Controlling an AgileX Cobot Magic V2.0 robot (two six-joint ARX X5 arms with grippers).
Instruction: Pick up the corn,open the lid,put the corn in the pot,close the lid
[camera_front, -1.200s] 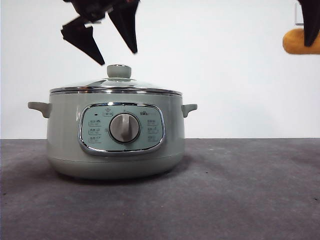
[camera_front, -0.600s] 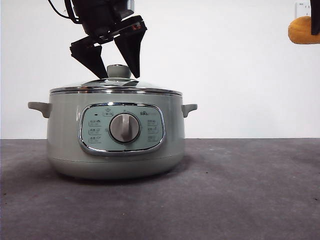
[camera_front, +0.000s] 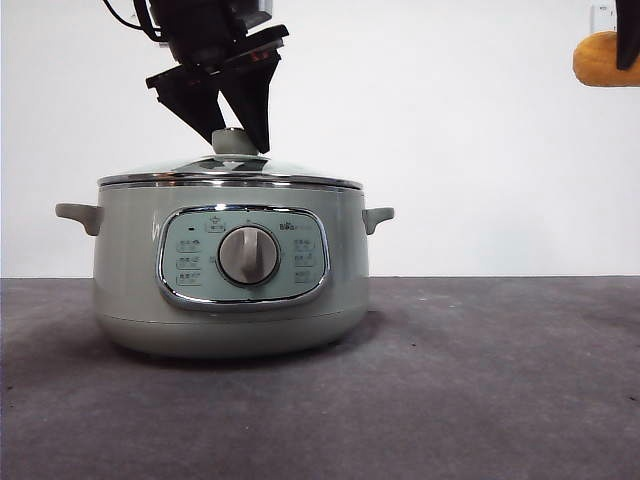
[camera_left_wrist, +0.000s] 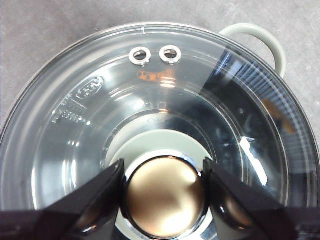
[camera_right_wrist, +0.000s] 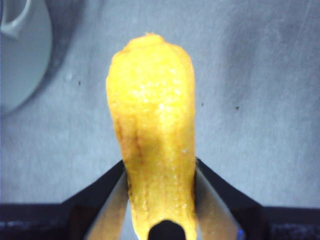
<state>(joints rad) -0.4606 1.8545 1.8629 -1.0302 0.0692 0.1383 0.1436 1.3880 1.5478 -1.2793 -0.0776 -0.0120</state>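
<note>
the corn (camera_right_wrist: 155, 150) is already picked up: the right gripper (camera_right_wrist: 160, 185) clamps it, high at the upper right of the front frame. the lid (camera_front: 232, 172) sits on the pot (camera_front: 230, 290), not yet opened. the left gripper (camera_left_wrist: 162, 192) has its jaws closed against the knob (camera_left_wrist: 164, 197), upper left of the front frame. lifting, dropping in and closing remain. the cob looks yellow-orange, tapered, finely bumpy.

1 pot (camera_front: 130, 290), 1 lid (camera_front: 190, 172), 1 corn (camera_front: 597, 60)

The glass lid (camera_front: 231, 170) sits closed on the sage-green pot (camera_front: 130, 290); the yellow corn (camera_right_wrist: 154, 135) hangs high, well apart.
</note>
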